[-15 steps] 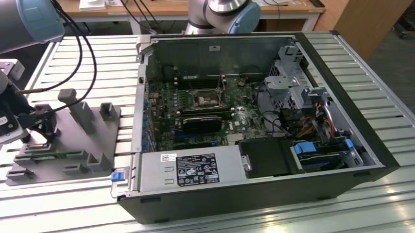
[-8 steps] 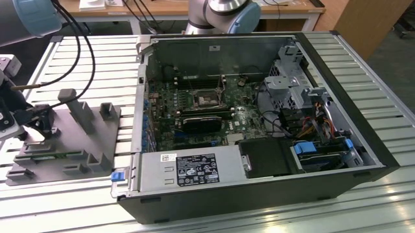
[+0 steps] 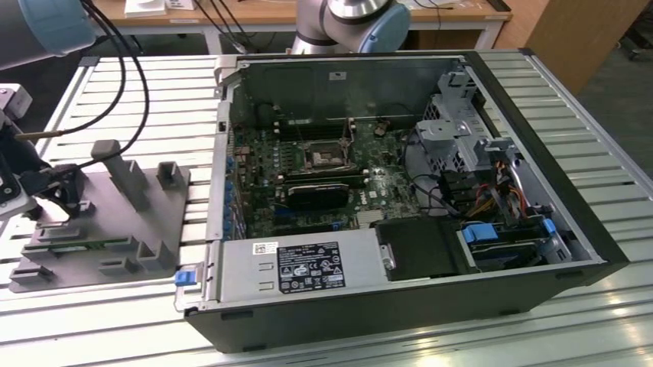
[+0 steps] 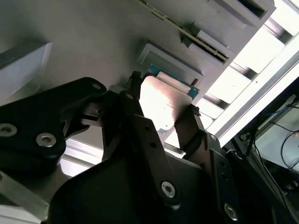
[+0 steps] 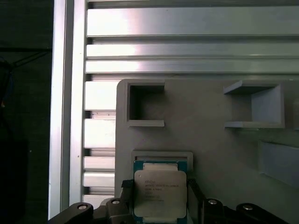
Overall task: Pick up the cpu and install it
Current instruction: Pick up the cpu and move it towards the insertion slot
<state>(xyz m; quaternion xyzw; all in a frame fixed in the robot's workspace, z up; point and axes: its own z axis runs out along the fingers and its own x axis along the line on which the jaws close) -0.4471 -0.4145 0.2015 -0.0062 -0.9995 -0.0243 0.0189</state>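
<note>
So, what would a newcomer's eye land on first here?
The open computer case dominates the exterior view's middle, its green motherboard exposed. In the first wrist view, the shiny cpu sits in a recess of the grey holder block, with the gripper right around it.

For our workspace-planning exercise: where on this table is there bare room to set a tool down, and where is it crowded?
Free: the slatted table beyond the grey block and on its near side. Crowded: inside the computer case, over motherboard and cables, and on the block where the gripper sits at the cpu.
</note>
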